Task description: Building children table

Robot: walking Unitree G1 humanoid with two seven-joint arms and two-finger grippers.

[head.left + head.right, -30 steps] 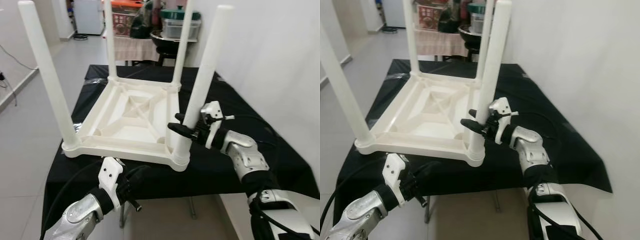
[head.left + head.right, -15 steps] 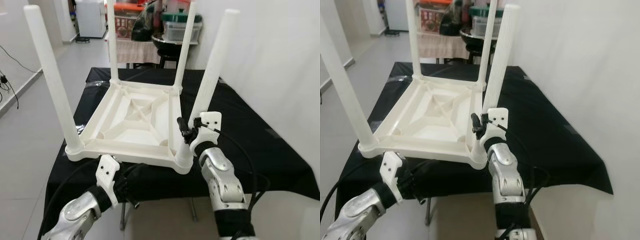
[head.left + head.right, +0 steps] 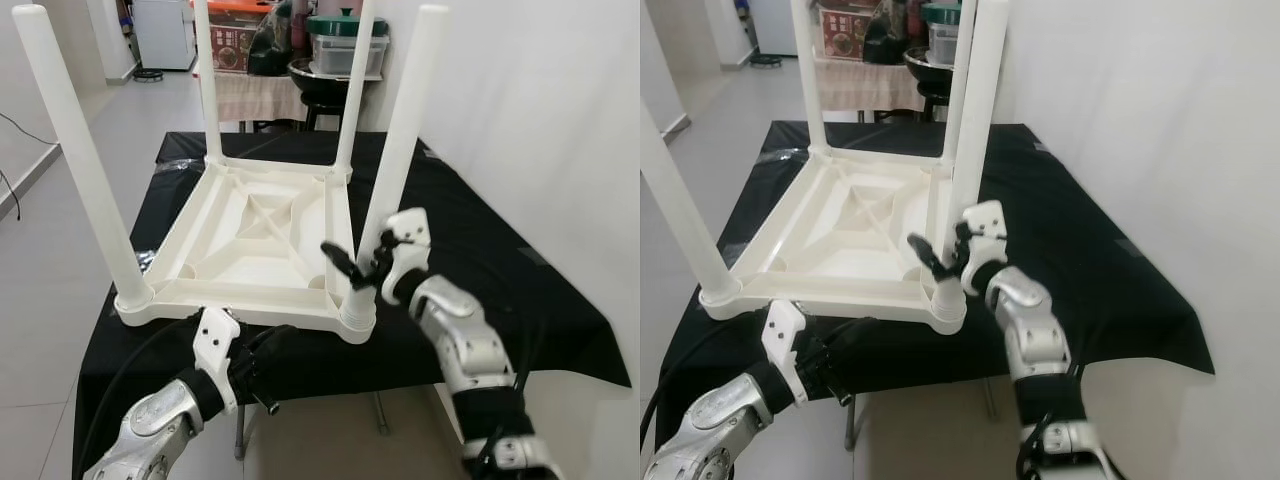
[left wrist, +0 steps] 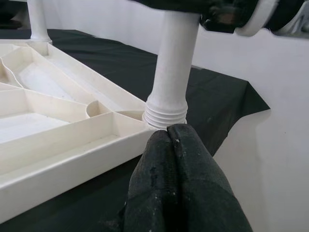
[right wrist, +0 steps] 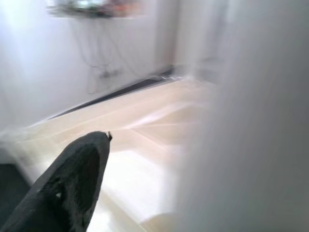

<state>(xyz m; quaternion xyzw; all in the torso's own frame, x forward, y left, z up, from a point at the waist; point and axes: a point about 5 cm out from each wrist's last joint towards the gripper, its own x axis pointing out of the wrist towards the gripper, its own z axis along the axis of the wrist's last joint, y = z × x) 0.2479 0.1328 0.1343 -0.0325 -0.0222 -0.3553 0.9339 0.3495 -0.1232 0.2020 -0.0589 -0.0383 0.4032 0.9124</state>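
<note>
Jaws spread on the right gripper (image 3: 352,268), at centre right of the frame, bracket the near-right leg (image 3: 398,150) of a white plastic table (image 3: 262,235): one black finger (image 3: 336,260) juts toward the underside ribs while the other sits close by the leg, low on its shaft just above the threaded socket (image 3: 356,310). Whether either finger touches the leg cannot be told; the right wrist view is blurred, showing one dark fingertip (image 5: 72,186) before pale plastic.

Jaws of the left gripper (image 4: 171,140), at lower left of the frame, are pressed together on nothing, their tips just below the table's front edge, close to that same corner.

Table lies upside down on a worktop (image 3: 480,260) draped in black cloth, filling the middle of the frame, its four legs pointing up. Near-left leg (image 3: 75,160) rises at left; two far legs (image 3: 205,85) stand at the back.

Behind the worktop, at upper centre, a second table (image 3: 255,95) holds boxes and a green-lidded container (image 3: 345,45).
</note>
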